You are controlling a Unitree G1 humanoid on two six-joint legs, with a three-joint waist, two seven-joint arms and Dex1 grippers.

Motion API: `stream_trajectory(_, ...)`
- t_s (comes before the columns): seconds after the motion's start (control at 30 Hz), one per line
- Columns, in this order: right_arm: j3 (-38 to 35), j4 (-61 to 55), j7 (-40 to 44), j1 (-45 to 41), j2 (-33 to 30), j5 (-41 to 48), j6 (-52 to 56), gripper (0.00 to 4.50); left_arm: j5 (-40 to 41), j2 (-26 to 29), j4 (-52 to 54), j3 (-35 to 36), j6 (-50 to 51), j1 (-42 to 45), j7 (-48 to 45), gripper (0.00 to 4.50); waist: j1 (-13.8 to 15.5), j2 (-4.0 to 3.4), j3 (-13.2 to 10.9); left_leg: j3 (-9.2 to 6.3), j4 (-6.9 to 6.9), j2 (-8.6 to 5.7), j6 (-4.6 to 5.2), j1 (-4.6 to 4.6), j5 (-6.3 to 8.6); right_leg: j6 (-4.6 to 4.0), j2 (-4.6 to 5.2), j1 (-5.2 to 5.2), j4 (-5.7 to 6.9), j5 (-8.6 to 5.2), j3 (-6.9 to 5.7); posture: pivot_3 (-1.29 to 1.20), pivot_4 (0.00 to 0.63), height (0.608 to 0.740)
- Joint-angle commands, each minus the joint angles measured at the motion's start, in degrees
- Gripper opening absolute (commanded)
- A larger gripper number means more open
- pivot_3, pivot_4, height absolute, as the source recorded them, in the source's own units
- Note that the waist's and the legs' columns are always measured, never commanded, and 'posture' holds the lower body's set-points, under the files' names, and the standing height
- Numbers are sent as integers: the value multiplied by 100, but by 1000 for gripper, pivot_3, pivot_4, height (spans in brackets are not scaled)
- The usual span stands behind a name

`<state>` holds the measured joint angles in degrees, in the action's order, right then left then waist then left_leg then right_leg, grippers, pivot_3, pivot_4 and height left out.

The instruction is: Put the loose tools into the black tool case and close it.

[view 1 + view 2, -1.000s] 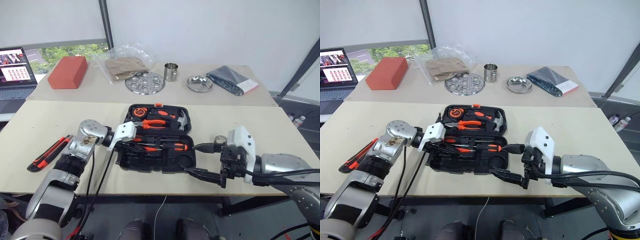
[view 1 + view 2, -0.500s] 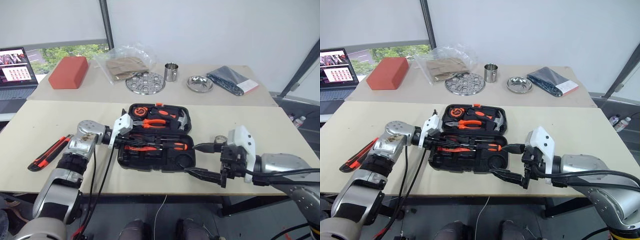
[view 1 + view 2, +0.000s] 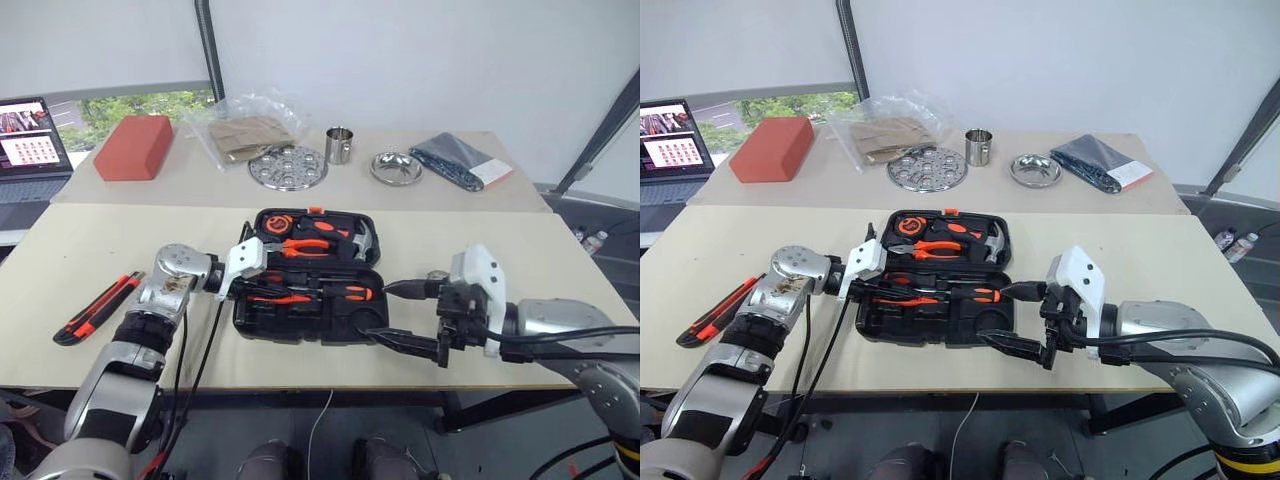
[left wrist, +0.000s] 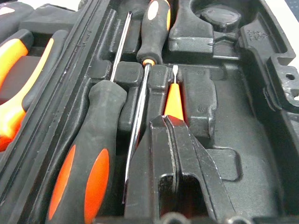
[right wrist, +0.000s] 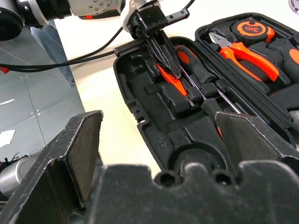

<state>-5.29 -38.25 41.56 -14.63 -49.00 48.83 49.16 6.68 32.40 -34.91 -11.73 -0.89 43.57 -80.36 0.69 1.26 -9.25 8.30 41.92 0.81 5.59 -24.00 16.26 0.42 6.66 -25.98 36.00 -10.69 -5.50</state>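
I see my left gripper [image 3: 262,283] low inside the open case [image 3: 310,318], closed and empty on top of the tester pen [image 4: 174,100], the two screwdrivers [image 4: 88,163] tight beside it. My right gripper [image 3: 400,317] hangs wide at the case's right edge. Bare table [image 3: 70,240] lies left, except for the knife [image 3: 95,307] (well apart).

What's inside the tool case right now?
Tool case: two screwdrivers, pliers, tape measure, hammer. Left pincer rests empty on the orange tester pen in there, hiding its rear.
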Motion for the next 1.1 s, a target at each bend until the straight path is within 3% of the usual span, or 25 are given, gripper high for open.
stream_trajectory(0.03,25,86,170,-237,-7,-49,-149,4500,141,268,423,231,574,-356,108,30,-16,0,0,0,0,0,0,1,0,-1,0,0,1,1,0,0,150,734)
stream_trajectory(0.13,219,291,403,-587,54,-74,-192,4500,919,663,1807,912,1756,-899,259,728,-115,-1,0,3,-3,5,-4,2,-2,-7,0,-10,5,3,7,0,150,734)
stream_trajectory(0.27,717,897,980,-1378,234,-305,-386,4500,1653,1340,3996,2590,3020,-2755,1070,2192,-232,0,-3,0,-12,13,-15,0,-8,-12,-6,-18,11,-1,7,0,150,734)
stream_trajectory(0.47,1284,1742,1889,-2094,525,-750,-835,4500,1770,1239,5391,5133,3545,-5679,1721,4267,-165,-3,-5,-4,-32,12,-32,16,2,-9,1,-8,0,-18,-5,0,150,734)
stream_trajectory(0.5,1372,1871,2047,-2186,579,-815,-912,4500,1718,1183,5394,5502,3472,-6087,1748,4464,-155,-3,-5,-3,-32,12,-36,16,4,-10,5,-7,-3,-18,-6,0,150,734)
stream_trajectory(0.6,1540,2142,2340,-2365,734,-964,-1053,4500,1625,1309,5009,5958,3150,-6604,1735,4464,-91,-5,-7,-5,-33,8,-80,16,29,-13,39,-10,-9,-21,-18,0,150,734)
stream_trajectory(0.7,1664,2337,2537,-2474,885,-1124,-1160,4500,1431,1862,4082,5997,2734,-6416,1647,4464,33,-10,-9,-13,-33,5,-106,21,37,-57,63,-24,-9,-40,-49,0,150,734)
stream_trajectory(0.8,1687,2404,2628,-2509,979,-1209,-1182,4500,1271,2627,2891,5557,2433,-5675,1534,4464,84,-9,-9,-14,-33,4,-122,20,28,-59,74,-27,-5,-37,-62,0,150,734)
stream_trajectory(0.93,1624,2290,2577,-2398,1004,-1314,-1204,4500,768,3368,1204,4170,1931,-4136,1283,4464,85,-6,-6,-7,-35,0,-125,22,27,-51,74,-31,4,-2,-87,0,150,734)
stream_trajectory(1.1,1426,1912,2309,-2079,937,-1406,-1210,4500,-89,3473,-67,2492,1764,-2682,1047,4464,-38,1,-2,46,-92,-10,-124,21,23,-43,76,-30,18,7,-143,0,150,734)
